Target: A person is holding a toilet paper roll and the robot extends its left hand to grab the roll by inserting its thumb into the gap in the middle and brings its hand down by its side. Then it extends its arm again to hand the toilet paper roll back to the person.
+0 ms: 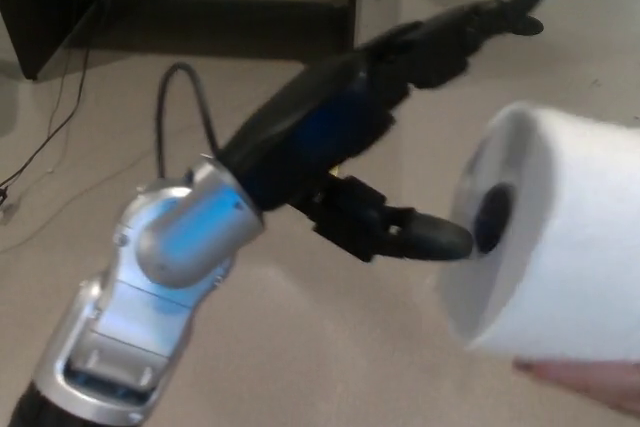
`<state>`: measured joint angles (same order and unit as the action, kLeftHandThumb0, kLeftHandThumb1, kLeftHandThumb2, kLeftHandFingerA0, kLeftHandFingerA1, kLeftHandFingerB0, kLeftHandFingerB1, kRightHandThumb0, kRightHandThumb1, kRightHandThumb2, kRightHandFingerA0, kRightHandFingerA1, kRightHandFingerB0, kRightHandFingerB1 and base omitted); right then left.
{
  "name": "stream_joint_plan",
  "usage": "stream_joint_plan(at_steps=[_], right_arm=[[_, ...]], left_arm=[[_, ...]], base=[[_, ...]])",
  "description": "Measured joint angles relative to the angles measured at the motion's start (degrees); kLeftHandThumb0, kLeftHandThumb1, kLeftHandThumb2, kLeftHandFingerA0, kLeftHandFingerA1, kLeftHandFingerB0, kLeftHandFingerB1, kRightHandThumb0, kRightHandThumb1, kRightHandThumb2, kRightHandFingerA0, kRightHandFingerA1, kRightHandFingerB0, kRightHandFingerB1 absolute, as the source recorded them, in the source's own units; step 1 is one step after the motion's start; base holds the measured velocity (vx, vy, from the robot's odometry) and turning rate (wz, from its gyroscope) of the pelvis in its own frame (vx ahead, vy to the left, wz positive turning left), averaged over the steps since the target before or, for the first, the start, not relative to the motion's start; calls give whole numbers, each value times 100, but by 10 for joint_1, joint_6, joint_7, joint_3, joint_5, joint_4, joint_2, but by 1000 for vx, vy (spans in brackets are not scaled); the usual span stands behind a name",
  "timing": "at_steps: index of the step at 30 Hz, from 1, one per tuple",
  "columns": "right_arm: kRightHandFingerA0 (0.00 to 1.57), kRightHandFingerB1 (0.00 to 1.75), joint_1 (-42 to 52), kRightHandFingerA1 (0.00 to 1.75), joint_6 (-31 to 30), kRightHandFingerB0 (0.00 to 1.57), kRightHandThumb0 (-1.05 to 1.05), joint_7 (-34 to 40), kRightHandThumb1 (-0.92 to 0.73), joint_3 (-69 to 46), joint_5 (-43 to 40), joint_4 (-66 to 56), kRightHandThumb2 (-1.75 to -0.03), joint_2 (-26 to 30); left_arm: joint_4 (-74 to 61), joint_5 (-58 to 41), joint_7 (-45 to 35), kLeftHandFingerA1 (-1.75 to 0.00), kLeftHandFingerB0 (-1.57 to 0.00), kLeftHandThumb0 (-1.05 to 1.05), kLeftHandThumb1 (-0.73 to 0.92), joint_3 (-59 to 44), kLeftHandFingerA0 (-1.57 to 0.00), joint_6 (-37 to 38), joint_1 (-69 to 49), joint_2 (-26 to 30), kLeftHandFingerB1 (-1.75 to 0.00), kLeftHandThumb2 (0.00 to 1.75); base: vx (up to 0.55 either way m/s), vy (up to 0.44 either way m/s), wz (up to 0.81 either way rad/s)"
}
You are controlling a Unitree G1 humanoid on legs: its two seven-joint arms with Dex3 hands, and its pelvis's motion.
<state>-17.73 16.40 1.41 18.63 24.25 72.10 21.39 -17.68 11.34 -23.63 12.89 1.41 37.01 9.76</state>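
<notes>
Though blur softens it, left hand [400, 127] seems spread, thumb [420, 236] outside the roll [560, 247].

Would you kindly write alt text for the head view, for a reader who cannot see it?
The robot's open left hand has its thumb tip at the dark core of a toilet paper roll, its fingers spread above. A person's hand supports the roll from below, over a beige floor.
</notes>
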Motion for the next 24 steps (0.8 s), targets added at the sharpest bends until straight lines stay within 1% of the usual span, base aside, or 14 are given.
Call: stream_joint_plan(at_steps=[2,3,7,8,9,10,11,13,14,15,20,22,23,24], right_arm=[[61,53,-1,66,0,42,-44,0,-55,0,1,0,-86,0],[67,40,-2,57,0,48,-38,0,-68,0,1,0,-60,0],[67,40,-3,59,0,48,-38,0,-68,0,1,0,-60,0],[62,53,-3,66,0,42,-43,0,-55,0,1,0,-86,0],[61,53,-4,66,0,42,-43,-1,-55,0,1,0,-86,0],[67,40,-4,57,-1,49,-38,-1,-68,-1,1,0,-60,0],[67,40,-4,57,-1,49,-38,-1,-68,-1,1,1,-60,-1],[67,40,-4,57,-1,48,-38,-1,-68,-1,1,1,-61,-1],[67,40,-3,57,-2,49,-38,-1,-68,-1,1,1,-60,-1],[61,54,-3,66,-2,42,-43,-2,-55,-1,1,1,-86,-1],[61,53,-5,65,-1,42,-44,-2,-55,-1,2,1,-86,-1],[68,40,-5,58,-1,48,-38,-1,-68,-1,1,1,-60,-2],[69,40,-5,60,-1,48,-38,-1,-68,-1,1,1,-60,-3],[68,40,-5,60,-1,48,-39,-1,-68,-1,1,1,-60,-3]], left_arm=[[0,-12,-8,-3,0,-79,44,-14,0,-4,5,13,0,85],[1,-17,-12,-2,0,-79,44,-22,0,-5,7,18,0,84],[5,-40,-24,0,0,-72,42,-47,0,-8,13,37,-2,82],[3,-47,-27,0,0,-76,44,-53,0,-12,13,41,0,83],[-1,-54,-31,0,0,-77,44,-63,0,-18,12,48,0,83],[-4,-59,-35,-3,0,-78,44,-70,0,-21,10,56,0,84],[-8,-64,-37,-3,0,-78,44,-79,0,-24,4,63,0,84],[-18,-79,-42,-26,0,-70,43,-99,0,-28,-22,73,-8,55],[-23,-86,-44,-20,0,-59,37,-111,-2,-29,-44,77,-8,75],[-26,-92,-45,-24,0,-49,34,-121,-5,-28,-70,80,-11,71],[-27,-97,-45,-32,0,-37,36,-153,-14,-13,-197,87,-24,52],[-15,-98,-43,-38,-8,-31,32,-166,-12,-1,-245,85,-20,58],[-3,-98,-41,-48,0,-17,30,-174,-2,9,-275,83,-48,82],[10,-97,-38,-48,0,-14,33,-180,-2,16,-295,81,-47,83]], base=[[0,0,0],[0,0,0],[0,0,0],[0,0,0],[0,0,0],[0,0,0],[0,0,0],[0,0,0],[0,0,0],[0,0,0],[0,0,0],[0,0,0],[0,0,0],[0,0,0]])
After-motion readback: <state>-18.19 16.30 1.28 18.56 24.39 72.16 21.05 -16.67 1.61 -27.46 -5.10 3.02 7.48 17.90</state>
